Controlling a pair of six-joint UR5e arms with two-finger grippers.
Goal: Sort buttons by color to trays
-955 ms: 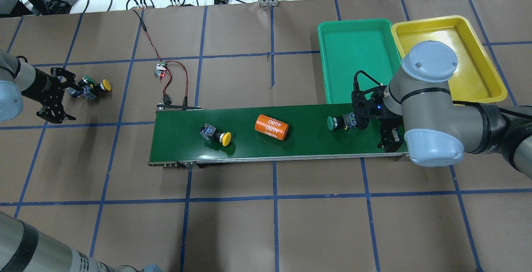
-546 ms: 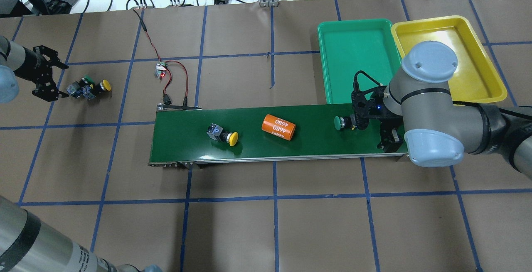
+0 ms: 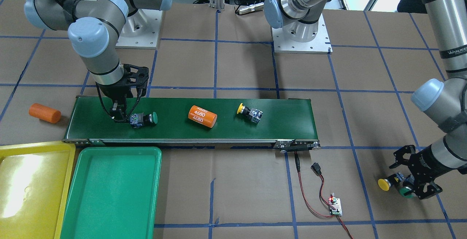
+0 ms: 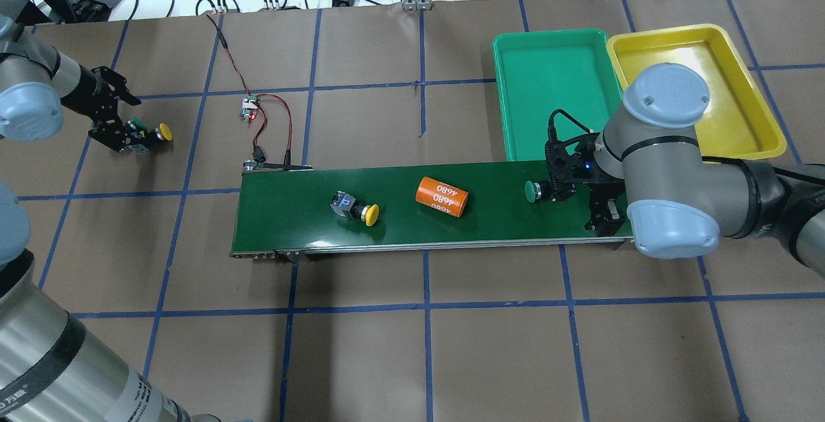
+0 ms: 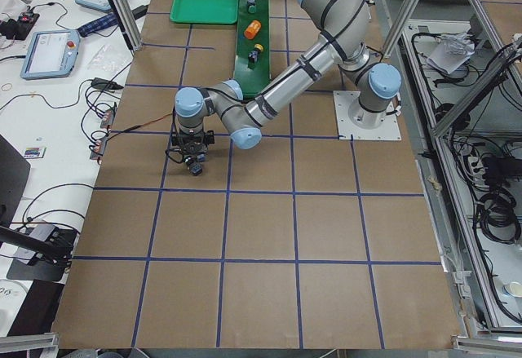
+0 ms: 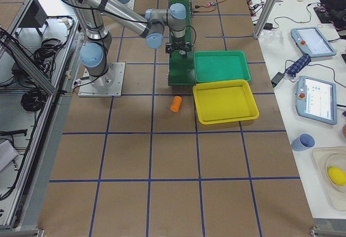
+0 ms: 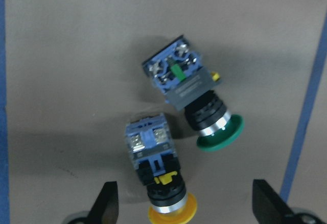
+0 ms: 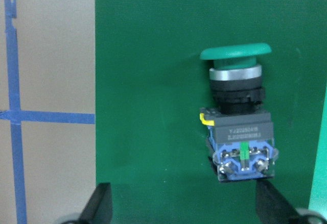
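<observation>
on the dark-green belt (image 4: 290, 216) one green button (image 8: 236, 117) lies on its side, with its contact block just in front of one of the fingers of the right gripper (image 8: 186, 203), which are spread wide. further along the belt lie an orange cylinder (image 4: 441, 196) and a yellow button (image 4: 354, 208). on the brown table (image 4: 412, 357), well apart from the belt, a second green button (image 7: 196, 99) and a second yellow button (image 7: 156, 170) lie close together under the left gripper (image 3: 411, 177), also spread open. the green tray (image 4: 551, 93) and the yellow tray (image 4: 696, 87) stand side by side just beside the belt's end, near the right arm.

left arm (image 3: 451, 45) stretched far sideways, left gripper (image 4: 126, 124) pointing down, jaws wide apart. right arm (image 4: 664, 151) bent low, right gripper (image 3: 122, 115) pointing down, jaws also apart.
</observation>
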